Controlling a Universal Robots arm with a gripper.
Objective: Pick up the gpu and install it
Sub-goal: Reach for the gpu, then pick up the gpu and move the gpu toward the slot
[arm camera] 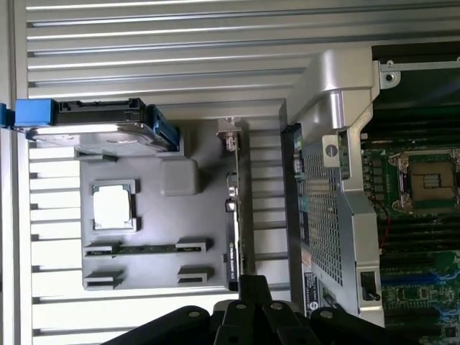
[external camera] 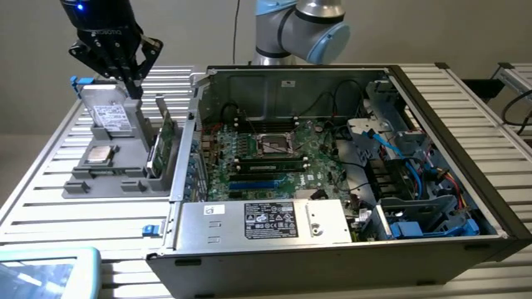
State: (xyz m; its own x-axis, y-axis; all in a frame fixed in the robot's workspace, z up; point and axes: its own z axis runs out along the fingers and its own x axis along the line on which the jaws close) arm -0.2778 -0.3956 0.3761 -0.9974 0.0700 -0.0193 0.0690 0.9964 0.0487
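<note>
Early stage, nothing picked up yet. The gpu (external camera: 166,134) (arm camera: 233,215) stands on edge in the grey parts holder (external camera: 108,180) (arm camera: 144,269), beside the open PC case (external camera: 275,249). The gripper (external camera: 133,90) (arm camera: 251,287) hovers above the holder with its fingers pressed together, empty. The gpu is not yet on the motherboard (external camera: 275,149), so both pickup and install remain.

Flat slatted metal table (external camera: 42,199) carries a grey parts tray (external camera: 108,184) toward the exterior view's left, an open computer case (external camera: 275,265) just beside it across the middle and right, and a pale blue-framed panel (external camera: 50,268) at the near left corner.
</note>
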